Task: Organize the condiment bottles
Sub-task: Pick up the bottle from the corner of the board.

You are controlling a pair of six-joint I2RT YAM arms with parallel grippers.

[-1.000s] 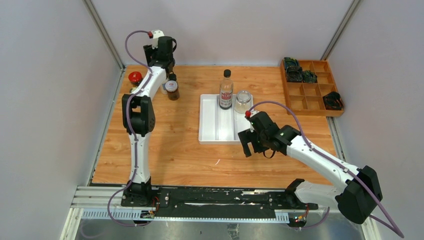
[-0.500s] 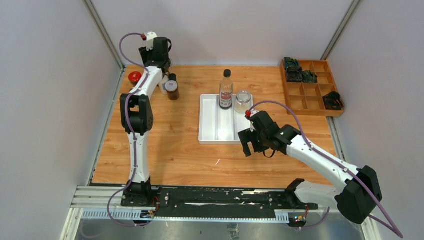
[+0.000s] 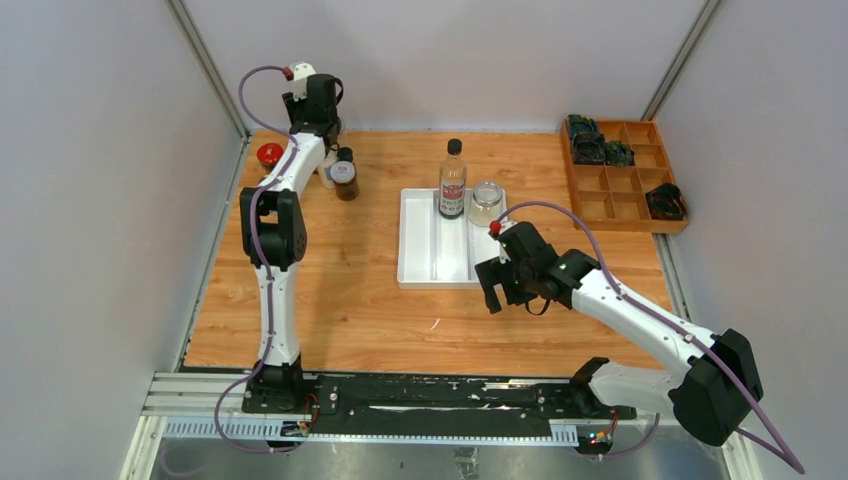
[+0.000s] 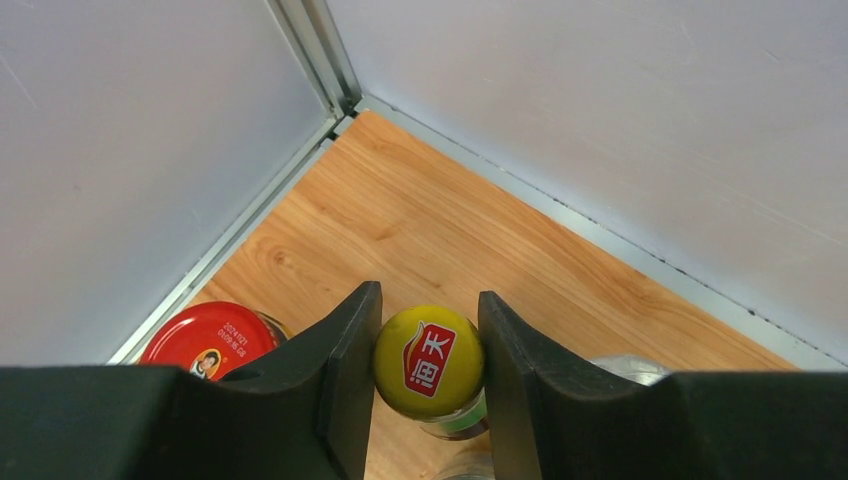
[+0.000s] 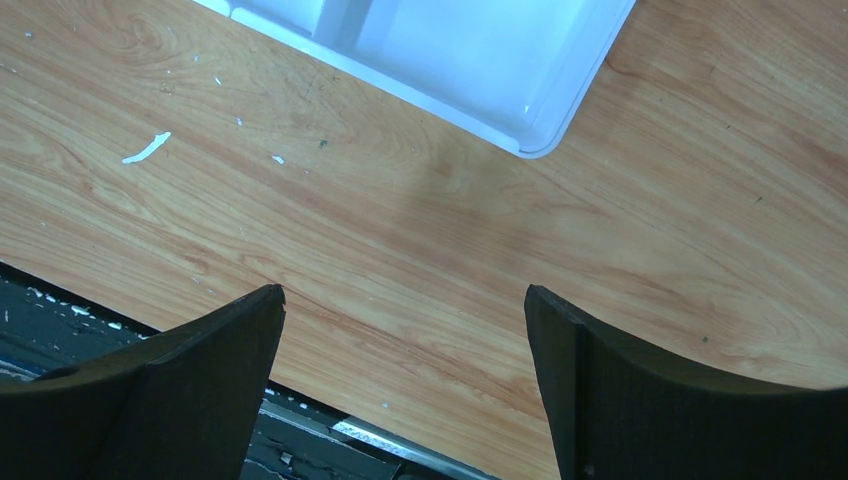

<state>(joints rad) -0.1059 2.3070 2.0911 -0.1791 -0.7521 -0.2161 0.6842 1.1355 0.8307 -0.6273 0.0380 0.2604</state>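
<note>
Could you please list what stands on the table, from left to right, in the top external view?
red-lidded jar → small dark jar → tall dark bottle → clear jar → wooden compartment box

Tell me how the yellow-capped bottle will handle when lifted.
The left tool grips only the smooth round cap of the yellow-capped bottle, so it may slip or twist. Held that high, its body could swing into the red-lidded jar close beside.

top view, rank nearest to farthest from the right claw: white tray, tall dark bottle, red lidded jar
From the right claw:
1. White rectangular plastic tray, right beside it.
2. Tall black-capped dark glass bottle, at the tray's far end.
3. Red-lidded jar, far-left corner.
</note>
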